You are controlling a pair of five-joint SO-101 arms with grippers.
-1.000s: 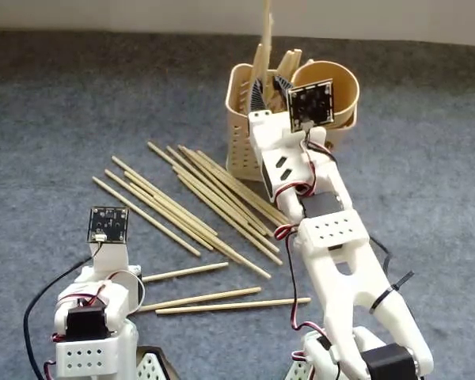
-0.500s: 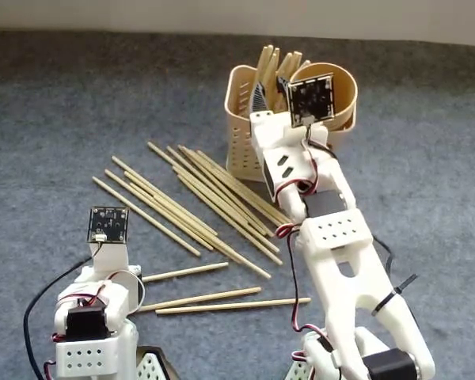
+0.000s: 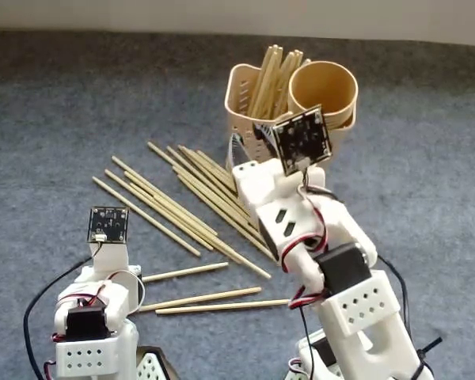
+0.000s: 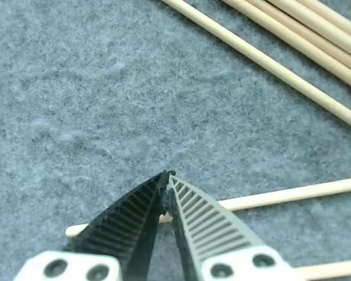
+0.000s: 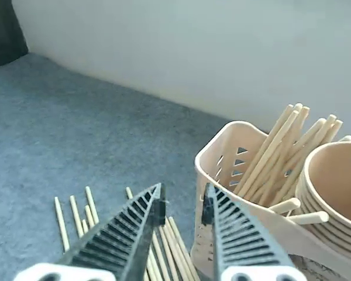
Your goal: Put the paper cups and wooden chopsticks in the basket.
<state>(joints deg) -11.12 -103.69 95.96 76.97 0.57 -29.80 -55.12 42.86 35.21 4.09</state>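
A beige slotted basket [image 3: 241,111] [image 5: 222,170] stands at the back of the grey carpet. It holds a leaning bundle of wooden chopsticks [image 3: 273,71] [image 5: 275,152] and stacked paper cups [image 3: 323,91] [image 5: 333,187]. My right gripper [image 5: 182,205] hangs open and empty just in front of the basket, above the carpet. Many loose chopsticks [image 3: 190,198] [image 5: 76,219] lie fanned out left of the basket. My left gripper [image 4: 165,175] is shut with nothing in it, low over a single chopstick [image 4: 281,196] near the front.
Three separate chopsticks [image 3: 206,297] lie between the two arm bases. The right arm's body [image 3: 317,245] covers the near end of the fanned pile. A pale wall [image 5: 193,52] rises behind the basket. Bare carpet [image 3: 55,119] stretches to the far left.
The chopsticks that stood high over the basket have dropped in among the bundle. My right arm has drawn back from the basket toward the front. The left arm has kept still.
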